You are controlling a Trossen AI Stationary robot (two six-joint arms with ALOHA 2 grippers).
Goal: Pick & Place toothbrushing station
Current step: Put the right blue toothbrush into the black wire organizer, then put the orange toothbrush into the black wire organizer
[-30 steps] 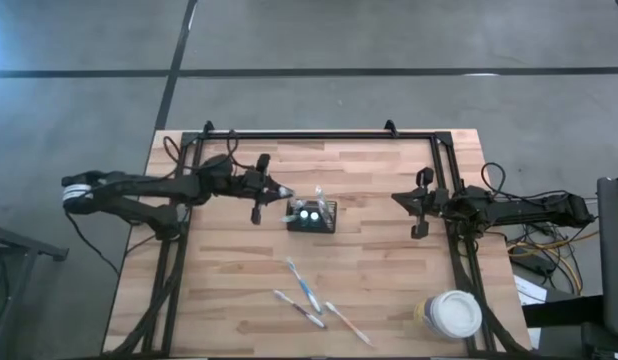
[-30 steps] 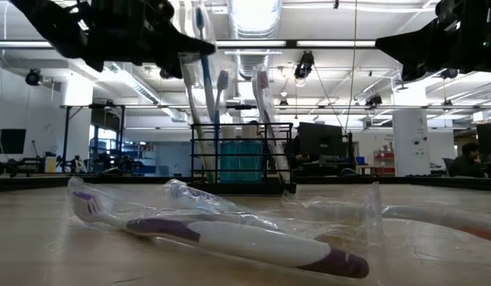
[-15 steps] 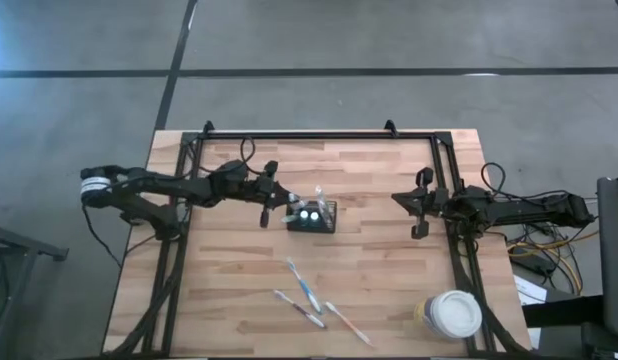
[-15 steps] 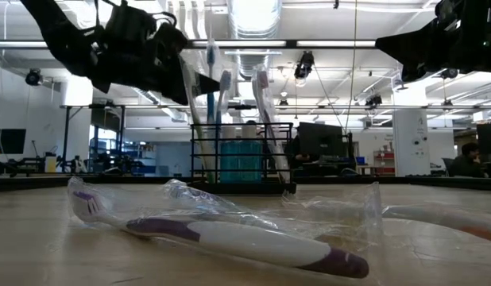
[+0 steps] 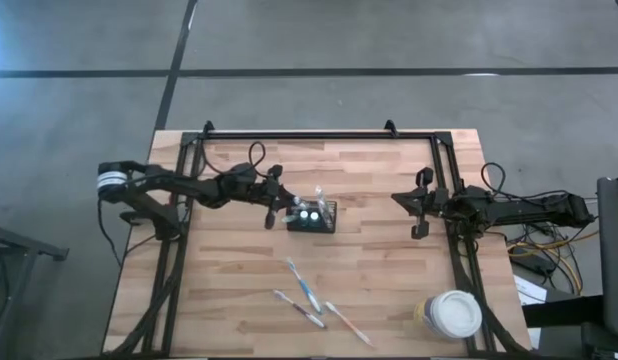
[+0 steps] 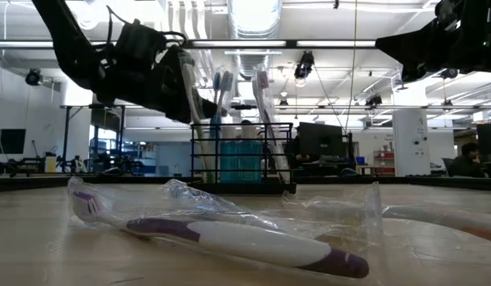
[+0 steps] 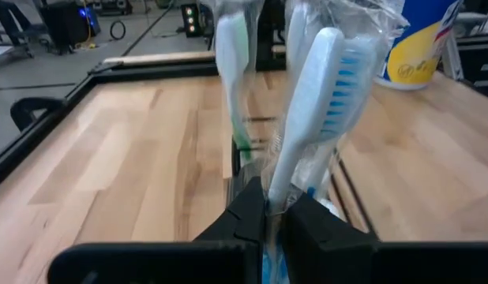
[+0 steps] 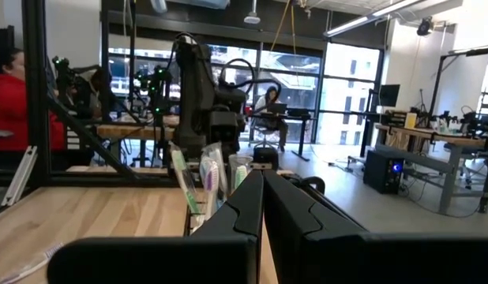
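Observation:
The black wire-mesh caddy (image 5: 311,216) stands on its base mid-table, with several wrapped toothbrushes upright in it; it also shows in the low view (image 6: 241,155) and the right wrist view (image 8: 208,193). My left gripper (image 5: 285,209) is at the caddy's left side, shut on a wrapped blue-and-white toothbrush (image 7: 319,118). In the low view my left gripper (image 6: 186,99) hangs over the caddy's left end. My right gripper (image 5: 420,206) is shut and empty near the table's right edge, pointing at the caddy. My left gripper pinches the handle (image 7: 277,189) of the blue-and-white toothbrush between its two fingers, below the head. The fingers come from the table's left, slanting down, and lie across the handle. The toothbrush stands nearly upright, head up, with its lower end down in the caddy (image 6: 210,159).
Three loose wrapped toothbrushes (image 5: 304,285) (image 5: 297,308) (image 5: 347,325) lie near the table's front; the nearest fills the low view (image 6: 230,238). A round white-lidded tub (image 5: 451,313) stands at the front right corner. A black frame rail (image 5: 309,135) runs along the table's edges.
My left gripper has moved toward the table's right edge and down to the caddy, still shut on the blue-and-white toothbrush. The toothbrush has sunk lower into the caddy's left end. The caddy and my right arm have stayed still.

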